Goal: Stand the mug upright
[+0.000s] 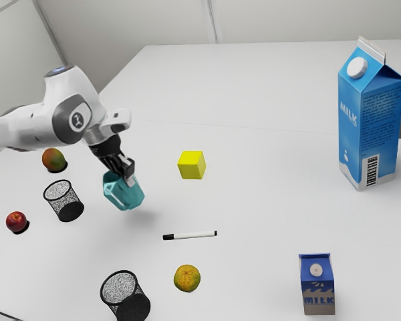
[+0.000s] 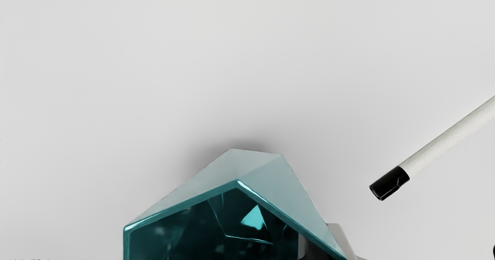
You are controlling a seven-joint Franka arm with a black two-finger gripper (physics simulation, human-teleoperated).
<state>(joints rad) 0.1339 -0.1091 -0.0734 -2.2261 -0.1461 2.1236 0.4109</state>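
The teal faceted mug (image 1: 124, 192) is tilted beneath the gripper (image 1: 129, 178), its open mouth facing up toward the hand and a soft shadow on the table beside it. In the wrist view the mug (image 2: 232, 167) shows its angular rim and dark inside. There the gripper (image 2: 324, 245) has one finger inside the mug and the other against its outer face, shut on the wall. Whether the mug's base touches the table cannot be told.
A marker (image 1: 190, 235), a yellow cube (image 1: 191, 165) and an orange fruit (image 1: 187, 278) lie nearby. Mesh cups (image 1: 64, 200) (image 1: 125, 295), a red apple (image 1: 16, 221) and a mango (image 1: 53, 159) are around the mug. Milk cartons (image 1: 370, 120) (image 1: 317, 284) stand toward the exterior view's right.
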